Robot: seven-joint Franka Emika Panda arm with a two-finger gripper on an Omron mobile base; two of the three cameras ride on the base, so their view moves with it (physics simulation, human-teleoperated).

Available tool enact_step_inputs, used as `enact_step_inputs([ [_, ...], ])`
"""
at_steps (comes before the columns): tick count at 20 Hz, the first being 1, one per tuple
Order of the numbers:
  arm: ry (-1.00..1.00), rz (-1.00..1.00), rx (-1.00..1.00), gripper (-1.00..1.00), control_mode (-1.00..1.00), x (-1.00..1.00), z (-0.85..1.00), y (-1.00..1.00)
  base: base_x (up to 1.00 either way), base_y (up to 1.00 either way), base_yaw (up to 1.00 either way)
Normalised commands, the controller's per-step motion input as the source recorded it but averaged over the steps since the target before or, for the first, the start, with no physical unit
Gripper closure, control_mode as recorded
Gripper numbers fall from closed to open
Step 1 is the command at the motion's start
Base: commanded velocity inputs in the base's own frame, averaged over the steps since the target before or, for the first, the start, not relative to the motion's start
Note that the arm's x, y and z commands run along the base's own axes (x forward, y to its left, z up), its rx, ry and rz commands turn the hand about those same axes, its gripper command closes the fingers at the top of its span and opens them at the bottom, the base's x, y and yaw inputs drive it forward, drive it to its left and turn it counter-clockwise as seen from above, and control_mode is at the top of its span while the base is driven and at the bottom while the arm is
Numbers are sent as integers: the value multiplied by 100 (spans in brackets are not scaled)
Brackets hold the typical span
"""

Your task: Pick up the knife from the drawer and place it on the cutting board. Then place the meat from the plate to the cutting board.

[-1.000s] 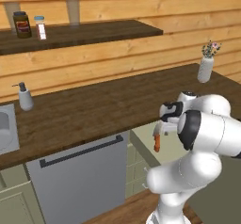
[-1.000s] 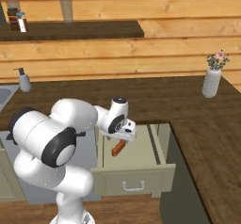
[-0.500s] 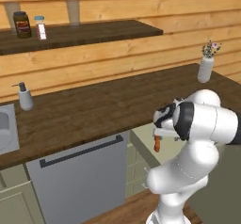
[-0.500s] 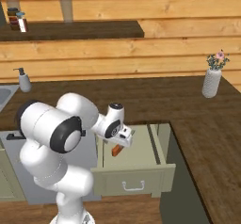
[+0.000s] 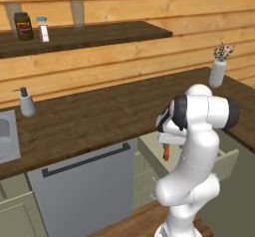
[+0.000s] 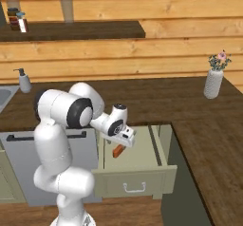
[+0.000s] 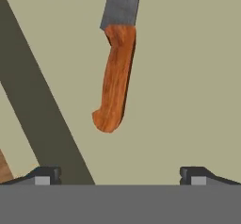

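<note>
Orange-red wooden handle and grey steel blade: the small kitchen knife [image 7: 115,72] lies flat on the floor of the pale greenish-beige open drawer [image 6: 137,173]. Above it the end effector [image 7: 120,173] hovers, tips spread wide, holding nothing. Knife looks stiff, light, slick-bladed; grip the handle crosswise.

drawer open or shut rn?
Open. The drawer is pulled out from the cabinet, its inside exposed, with the knife lying in it below the hand.
</note>
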Motion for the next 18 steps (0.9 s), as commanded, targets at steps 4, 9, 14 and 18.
enact_step_inputs([
  [4,5,-2,0,-100,-100,25,-31,0,0,0,0],
  [9,6,-3,0,-100,-100,28,-39,0,0,0,0],
  [14,4,-4,0,-100,-100,32,-27,0,0,0,0],
  [18,2,-4,-1,-100,-100,31,-22,0,0,0,0],
])
